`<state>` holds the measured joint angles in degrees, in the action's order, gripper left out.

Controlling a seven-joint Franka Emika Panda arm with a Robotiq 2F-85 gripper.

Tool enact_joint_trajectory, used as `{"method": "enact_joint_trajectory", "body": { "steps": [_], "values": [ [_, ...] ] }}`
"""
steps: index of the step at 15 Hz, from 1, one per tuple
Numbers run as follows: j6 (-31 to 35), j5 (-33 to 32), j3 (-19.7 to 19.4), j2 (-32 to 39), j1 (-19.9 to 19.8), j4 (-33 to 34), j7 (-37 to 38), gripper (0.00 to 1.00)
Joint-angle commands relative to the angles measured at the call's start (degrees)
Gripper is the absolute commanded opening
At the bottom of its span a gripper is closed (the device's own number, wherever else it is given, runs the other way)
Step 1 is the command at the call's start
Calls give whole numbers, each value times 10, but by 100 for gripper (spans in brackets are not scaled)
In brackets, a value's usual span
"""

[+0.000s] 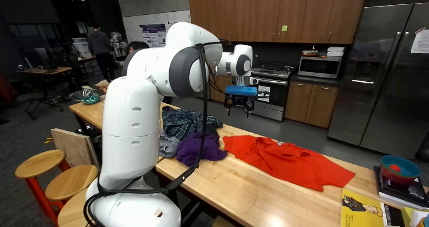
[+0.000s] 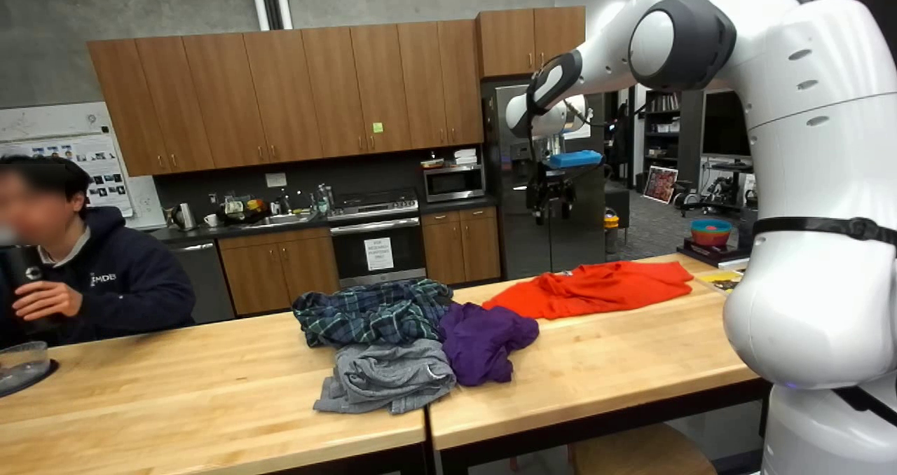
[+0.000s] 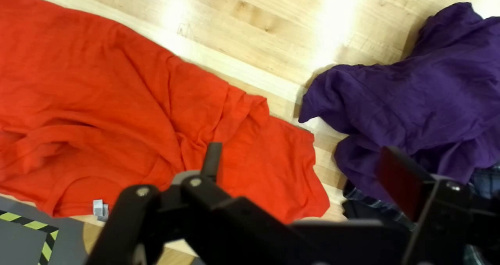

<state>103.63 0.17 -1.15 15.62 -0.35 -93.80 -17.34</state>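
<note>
Limp red shirt (image 1: 285,160) beneath parted jaws

The wooden table (image 2: 610,356) bears the shirt, which lies loosely spread and wrinkled, its collar close to the edge on the kitchen side. The cloth looks like thin knit, so it should be light, wholly soft and hard to damage; it will probably sag and stretch rather than keep its shape. Farther along, a dark plaid garment (image 2: 375,314) is heaped, with a purple garment (image 2: 487,342) and a grey garment (image 2: 392,373) crumpled up against it.

The gripper (image 1: 238,112) hangs in the air with its fingers well apart and nothing between them; in the wrist view one finger shows over the shirt, the other over the purple garment.

The sleeve (image 3: 277,171) nearest the purple garment lies fairly flat, just beside it but apart; a flat layer would be hard to pinch. The raised folds (image 3: 234,112) where that sleeve meets the body look like the better hold, nipped across the ridge from above. The white label (image 3: 98,207) at the collar seems too small to grasp.
</note>
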Motion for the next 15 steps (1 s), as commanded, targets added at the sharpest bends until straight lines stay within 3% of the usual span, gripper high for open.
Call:
{"method": "enact_joint_trajectory", "body": {
  "steps": [1,6,9,15],
  "values": [
    [-2,-2,8,0,-7,2,2,100],
    [-2,-2,8,0,-7,2,2,100],
    [32,-21,8,-2,-2,-11,2,100],
    [62,23,30,34,-20,2,-95,100]
  ]
}}
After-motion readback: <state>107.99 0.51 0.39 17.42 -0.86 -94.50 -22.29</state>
